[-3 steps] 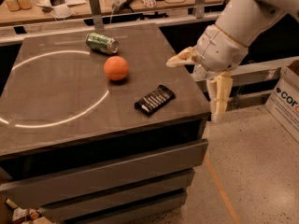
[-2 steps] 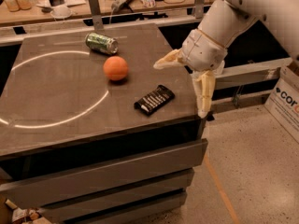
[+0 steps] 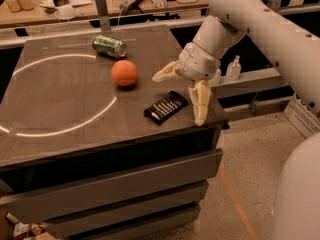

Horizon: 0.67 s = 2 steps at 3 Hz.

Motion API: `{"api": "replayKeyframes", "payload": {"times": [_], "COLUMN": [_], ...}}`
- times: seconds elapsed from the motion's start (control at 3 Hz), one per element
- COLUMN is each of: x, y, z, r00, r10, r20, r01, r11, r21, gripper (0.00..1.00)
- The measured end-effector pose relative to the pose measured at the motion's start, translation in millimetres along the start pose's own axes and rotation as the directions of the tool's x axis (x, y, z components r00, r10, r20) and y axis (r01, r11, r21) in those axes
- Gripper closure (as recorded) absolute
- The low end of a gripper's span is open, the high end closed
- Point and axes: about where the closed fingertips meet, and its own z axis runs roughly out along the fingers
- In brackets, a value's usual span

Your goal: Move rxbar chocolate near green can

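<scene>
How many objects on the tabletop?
3: green can on its side at back, orange ball before it, rxbar chocolate front right by the open gripper. None seems hidden.

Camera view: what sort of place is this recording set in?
Probably a lab or workshop: a cluttered workbench behind, a dark counter with drawers, and a speckled hard floor. The open claw hangs at the counter's right edge, by the bar.

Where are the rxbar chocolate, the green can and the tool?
rxbar chocolate [image 3: 165,107]: camera view, middle of the black wrapper.
green can [image 3: 109,46]: camera view, side wall of the can, which lies on its side.
tool [image 3: 176,101]: camera view, midway between its open fingertips, by the bar's right end.
</scene>
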Motion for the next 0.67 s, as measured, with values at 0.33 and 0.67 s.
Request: {"api": "replayKeyframes", "payload": {"times": [0.33, 0.67], "x": [7.2, 10.8], "y": [-5.7, -8.8], "z": [8.9, 15.2], "r00": [0.999, 0.997], "r10": [0.045, 0.071], "r20": [0.008, 0.018], "r01": [-0.044, -0.071], "r11": [0.9988, 0.9964], "r21": [-0.019, -0.046], "gripper": [0.24, 0.47]}}
